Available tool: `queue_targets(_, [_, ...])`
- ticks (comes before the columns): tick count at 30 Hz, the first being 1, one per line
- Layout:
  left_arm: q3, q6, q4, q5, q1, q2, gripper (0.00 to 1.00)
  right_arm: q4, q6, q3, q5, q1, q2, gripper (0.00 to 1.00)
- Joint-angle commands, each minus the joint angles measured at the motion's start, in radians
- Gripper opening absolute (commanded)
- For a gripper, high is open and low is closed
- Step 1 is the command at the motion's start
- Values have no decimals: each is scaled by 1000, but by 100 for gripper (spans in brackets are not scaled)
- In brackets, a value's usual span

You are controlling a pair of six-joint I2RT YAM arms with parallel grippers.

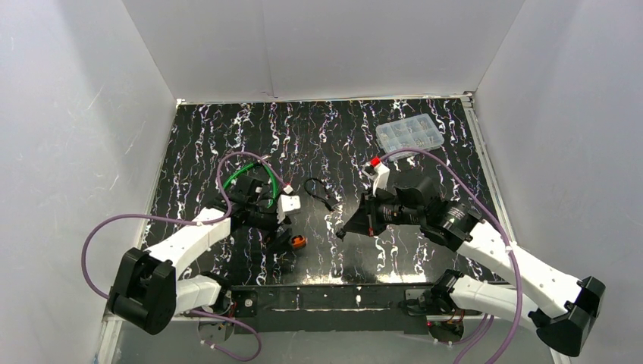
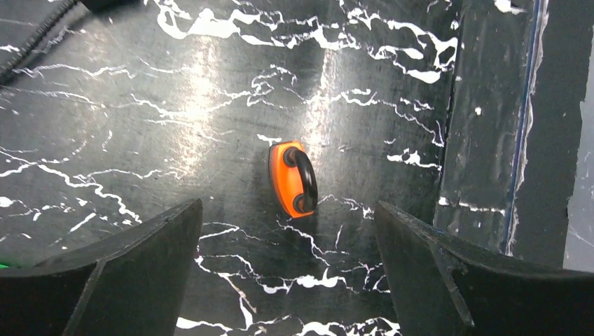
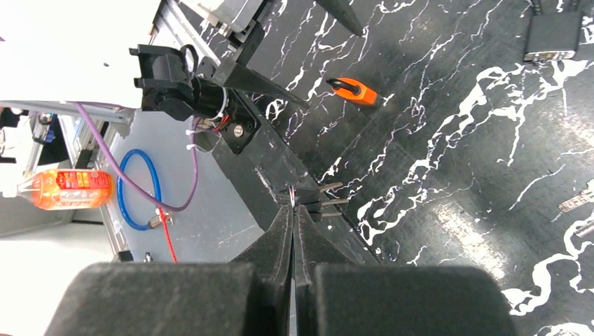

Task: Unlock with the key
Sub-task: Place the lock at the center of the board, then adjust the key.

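The orange padlock (image 2: 293, 178) with its black shackle lies flat on the black marbled table (image 2: 175, 105). My left gripper (image 2: 287, 217) hovers over it, open wide, its fingers either side of the lock and not touching it. The top view shows the lock (image 1: 298, 242) just right of the left gripper (image 1: 285, 235). My right gripper (image 3: 294, 204) is shut on the key bunch (image 3: 323, 197), pinching it by the ring, with the blades sticking out sideways. It hangs above the open table, right of the lock (image 3: 356, 90). From above, the right gripper (image 1: 343, 230) points left toward the lock.
A clear plastic parts box (image 1: 409, 134) sits at the back right. A thin black cord (image 1: 318, 192) lies mid-table between the arms. White walls close in three sides. The table's near edge strip (image 2: 483, 140) runs close beside the lock.
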Motion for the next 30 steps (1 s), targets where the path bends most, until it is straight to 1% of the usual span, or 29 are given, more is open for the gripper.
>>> queue_targets(1, [91, -17, -50, 59, -4, -65, 98, 83, -7, 55, -82, -1, 15, 1])
queue_targets(3, [154, -63, -82, 105, -4, -102, 98, 100, -4, 70, -106, -1, 21, 1])
queue_targets(4, [173, -91, -72, 134, -5, -135, 98, 109, -3, 81, -121, -1, 25, 1])
queue_targets(6, [184, -152, -14, 165, -23, -208, 97, 126, 1, 101, -149, -1, 35, 1])
queue_targets(8, [199, -168, 25, 159, -59, -259, 97, 146, 11, 122, -175, -1, 47, 1])
queue_targets(13, [208, -143, 102, 92, -173, -307, 95, 224, 53, 151, -228, -1, 70, 1])
queue_targets(18, [205, -83, 111, 64, -230, -312, 93, 253, 74, 180, -258, -1, 89, 1])
queue_targets(20, [213, -78, 108, 60, -240, -312, 89, 256, 79, 186, -263, -1, 93, 1])
queue_targets(25, [262, -92, 88, 51, -266, -286, 72, 275, 89, 176, -271, -1, 96, 1])
queue_targets(27, [277, -104, 77, 58, -276, -278, 69, 277, 89, 172, -268, -1, 96, 1])
queue_targets(30, [281, -115, 66, 53, -301, -279, 68, 280, 86, 167, -247, -1, 95, 1])
